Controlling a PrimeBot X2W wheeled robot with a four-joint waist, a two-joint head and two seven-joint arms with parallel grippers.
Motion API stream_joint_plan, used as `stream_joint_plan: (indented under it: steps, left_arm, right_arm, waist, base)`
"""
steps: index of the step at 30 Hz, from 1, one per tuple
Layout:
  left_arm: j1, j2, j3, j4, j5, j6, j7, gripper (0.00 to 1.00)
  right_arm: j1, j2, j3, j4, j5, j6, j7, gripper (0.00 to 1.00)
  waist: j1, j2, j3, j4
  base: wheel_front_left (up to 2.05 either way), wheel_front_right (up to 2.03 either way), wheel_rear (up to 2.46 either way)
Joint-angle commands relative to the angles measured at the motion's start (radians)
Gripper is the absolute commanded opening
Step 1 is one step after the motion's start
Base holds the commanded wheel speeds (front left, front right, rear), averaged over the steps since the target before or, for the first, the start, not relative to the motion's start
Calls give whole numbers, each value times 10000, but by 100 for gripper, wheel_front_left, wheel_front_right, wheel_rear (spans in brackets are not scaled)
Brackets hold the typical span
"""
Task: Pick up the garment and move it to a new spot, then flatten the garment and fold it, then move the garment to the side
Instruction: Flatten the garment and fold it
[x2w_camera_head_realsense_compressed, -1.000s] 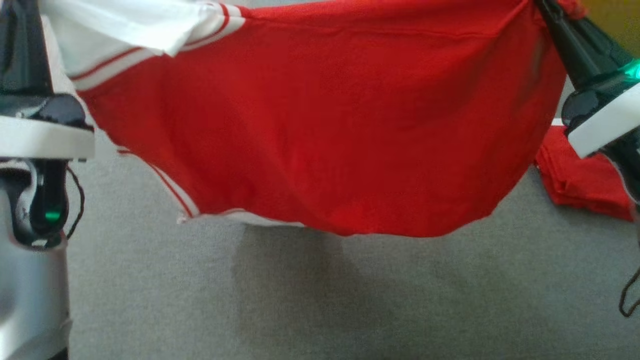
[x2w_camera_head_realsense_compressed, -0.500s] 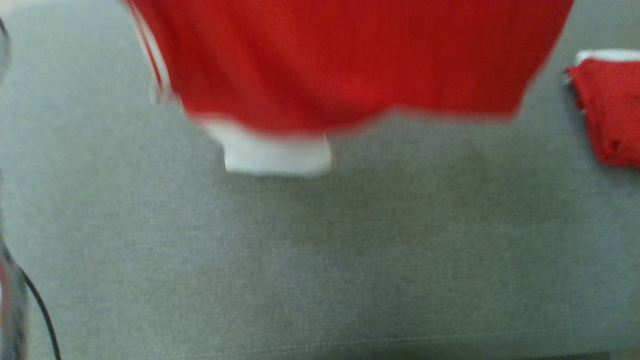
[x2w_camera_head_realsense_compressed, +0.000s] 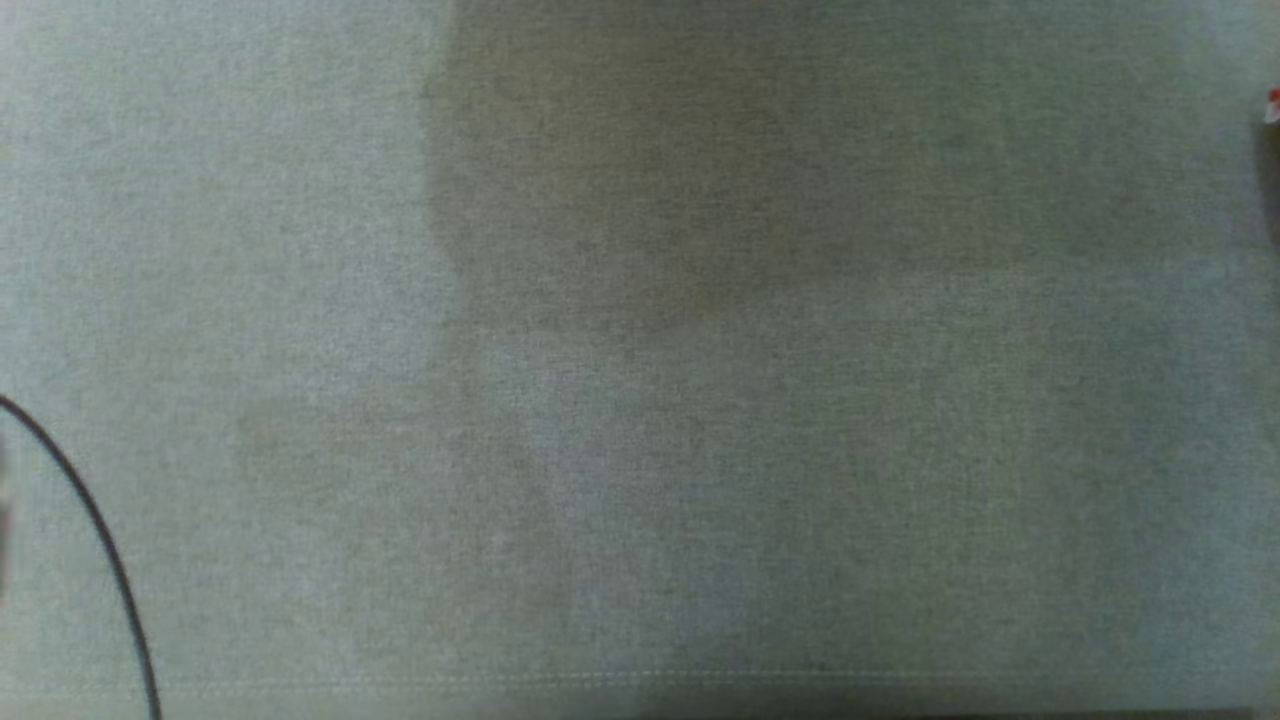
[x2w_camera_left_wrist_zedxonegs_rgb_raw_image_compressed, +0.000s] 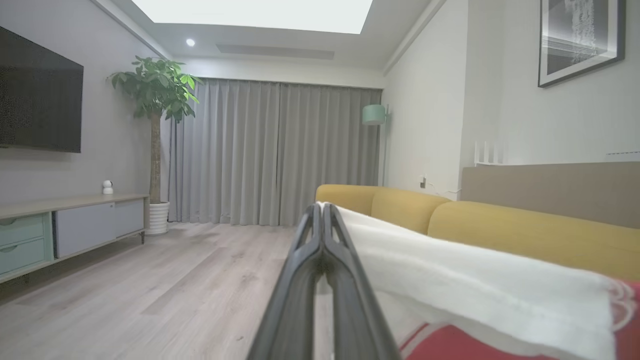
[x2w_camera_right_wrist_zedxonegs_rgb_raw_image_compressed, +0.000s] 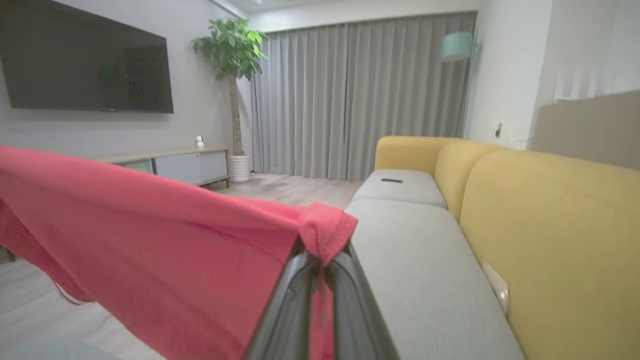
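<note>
Above the grey sofa seat (x2w_camera_head_realsense_compressed: 640, 450), the garment (x2w_camera_right_wrist_zedxonegs_rgb_raw_image_compressed: 165, 250) hung stretched between both arms: the left end effector (x2w_camera_left_wrist_zedxonegs_rgb_raw_image_compressed: 321, 212) was pinched shut on its soft white part, the right end effector (x2w_camera_right_wrist_zedxonegs_rgb_raw_image_compressed: 324, 262) clamped on a bunched red corner. Laying it down well would probably mean holding the limp knit taut and level, and setting the loose lower edge first on the coarse woven cushion, behind the front seam (x2w_camera_head_realsense_compressed: 640, 685).

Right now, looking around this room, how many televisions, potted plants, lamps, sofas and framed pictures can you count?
Television: 1
Potted plant: 1
Lamp: 1
Sofa: 1
Framed picture: 1
Total: 5
</note>
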Motion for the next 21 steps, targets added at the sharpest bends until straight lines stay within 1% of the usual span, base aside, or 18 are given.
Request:
stream_joint_plan:
  steps: [1, 5, 9, 17, 20, 21]
  left_arm:
    - [-32, 336, 114, -324, -108, -48, -40, 0]
    - [1157, -36, -362, -652, -355, -55, -44, 0]
    - [2778, -136, -1098, -1083, -746, -57, -45, 0]
    - [6057, 301, -2561, -1764, -1315, -58, -46, 0]
    - [7075, 554, -3197, -2019, -1437, -58, -46, 0]
    - [7075, 554, -3197, -2019, -1437, -58, -46, 0]
  right_arm:
    - [67, 64, 147, -5, 236, -7, -113, 0]
    - [889, -113, 1079, 302, 911, -7, -153, 0]
    - [1990, -633, 2267, 55, 1586, -7, 95, 0]
    - [3976, -1971, 4152, -947, 3073, -7, 590, 0]
    - [4615, -2448, 4865, -1436, 3429, -7, 931, 0]
    - [4615, -2448, 4865, -1436, 3429, -7, 931, 0]
  waist:
    - [0, 0, 27, 59]
    - [0, 0, 5, 202]
    - [0, 0, -202, 308]
    - [0, 0, -1158, 353]
    - [0, 0, -1616, 327]
    - [0, 0, -1616, 327]
  base:
    - [0, 0, 0]
    - [0, 0, 0]
    - [0, 0, 0]
    - [0, 0, 0]
    - [0, 0, 0]
    - [0, 0, 0]
